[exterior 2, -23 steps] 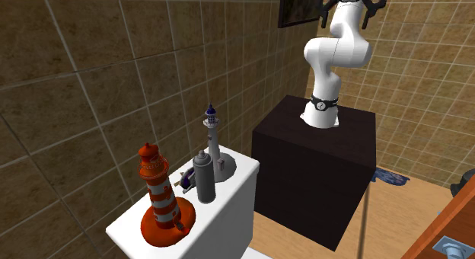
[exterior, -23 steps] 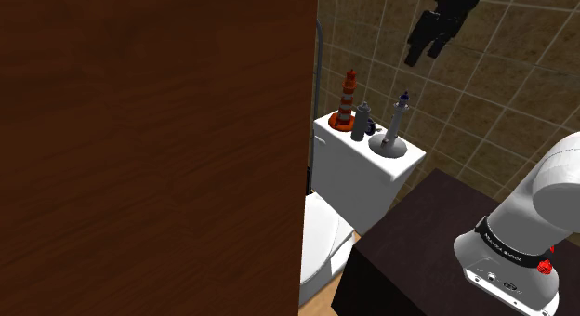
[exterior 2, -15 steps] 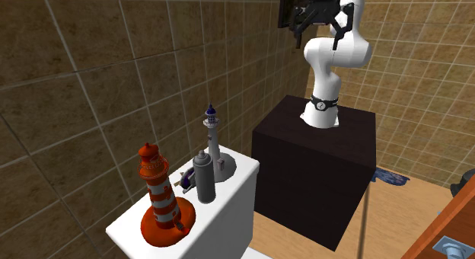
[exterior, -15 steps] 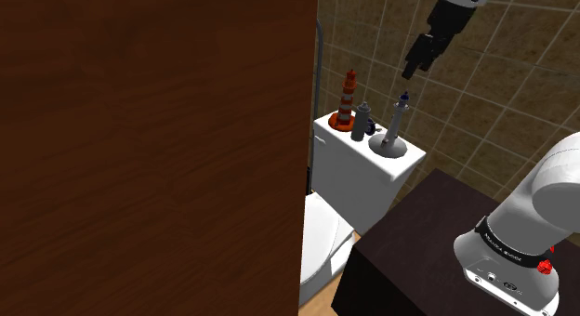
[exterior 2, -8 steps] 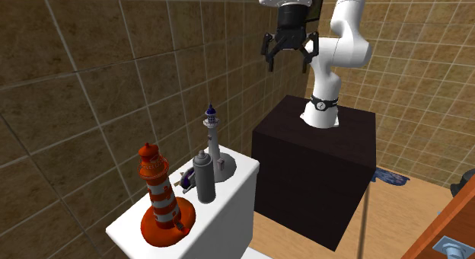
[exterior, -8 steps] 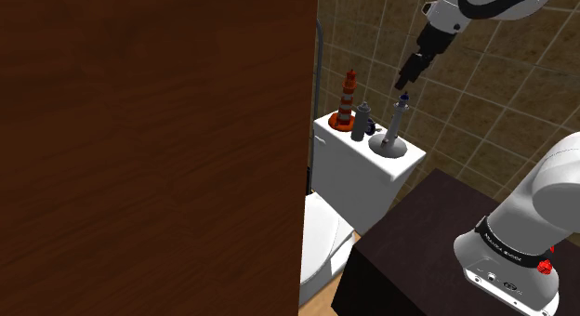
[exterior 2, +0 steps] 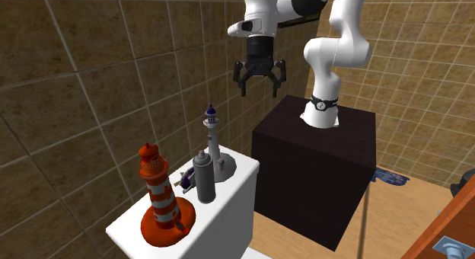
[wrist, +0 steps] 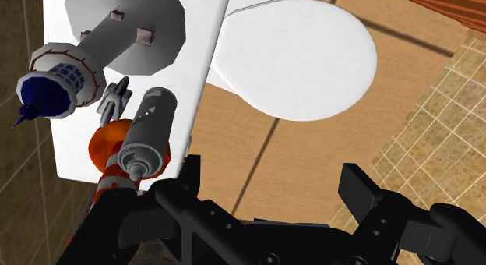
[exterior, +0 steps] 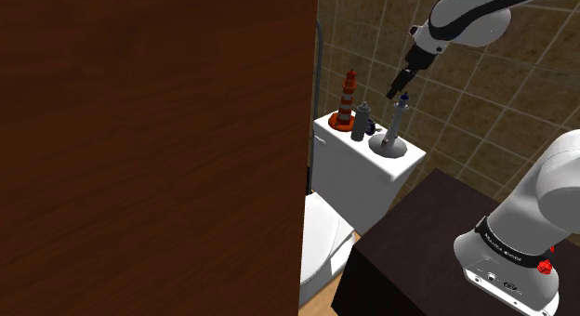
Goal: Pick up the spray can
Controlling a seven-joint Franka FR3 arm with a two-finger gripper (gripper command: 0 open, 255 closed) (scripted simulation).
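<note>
as the arm [exterior 2: 335, 44] has swung down from over the stand [exterior 2: 304, 166], the gripper [exterior 2: 259, 88], fingers apart and empty, now hangs above the tank's [exterior 2: 237, 180] edge, where the can [exterior 2: 204, 177] stands between two lighthouses [exterior 2: 161, 196]; descent still remains.

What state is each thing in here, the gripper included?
gripper: fingers open, holding nothing, in the air above the toilet
spray can: upright on the toilet tank, untouched
orange-striped lighthouse: upright on the tank
blue-topped lighthouse: upright on the tank
toilet lid: down
</note>
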